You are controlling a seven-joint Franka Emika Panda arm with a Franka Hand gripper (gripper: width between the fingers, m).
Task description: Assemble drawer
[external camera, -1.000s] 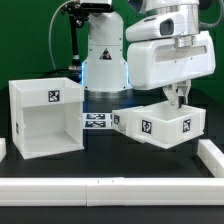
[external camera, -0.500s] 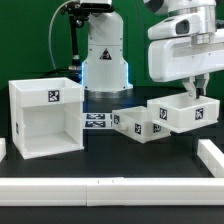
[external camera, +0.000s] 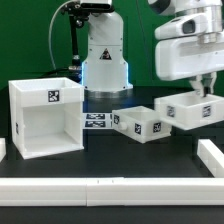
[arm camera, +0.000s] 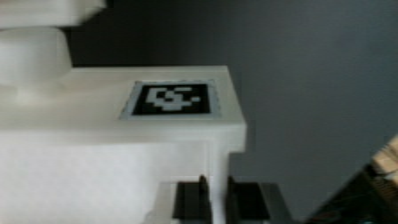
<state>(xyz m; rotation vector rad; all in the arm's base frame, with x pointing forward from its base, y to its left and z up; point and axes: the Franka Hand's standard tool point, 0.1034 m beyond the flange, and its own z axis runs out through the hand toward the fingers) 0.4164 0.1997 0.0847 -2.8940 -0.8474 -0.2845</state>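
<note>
The large white cube housing (external camera: 45,118) stands open-fronted at the exterior view's left, with a tag on its top edge. One small white tray (external camera: 138,124) rests on the black table near the middle. My gripper (external camera: 205,92) is shut on the wall of the second tray (external camera: 195,111) and holds it in the air, to the right of and slightly above the first. In the wrist view the held tray (arm camera: 125,150) shows its tag (arm camera: 173,98), and its thin wall sits between my two dark fingers (arm camera: 191,203); the gripper (arm camera: 217,203) is closed on it.
The marker board (external camera: 97,120) lies flat between the housing and the resting tray. The robot base (external camera: 104,60) stands behind. A white rail (external camera: 110,187) runs along the front edge, and a white block (external camera: 212,155) lies at the right.
My gripper has carried the held tray toward the exterior view's right, away from the resting tray. The housing and the other tray have not moved.
</note>
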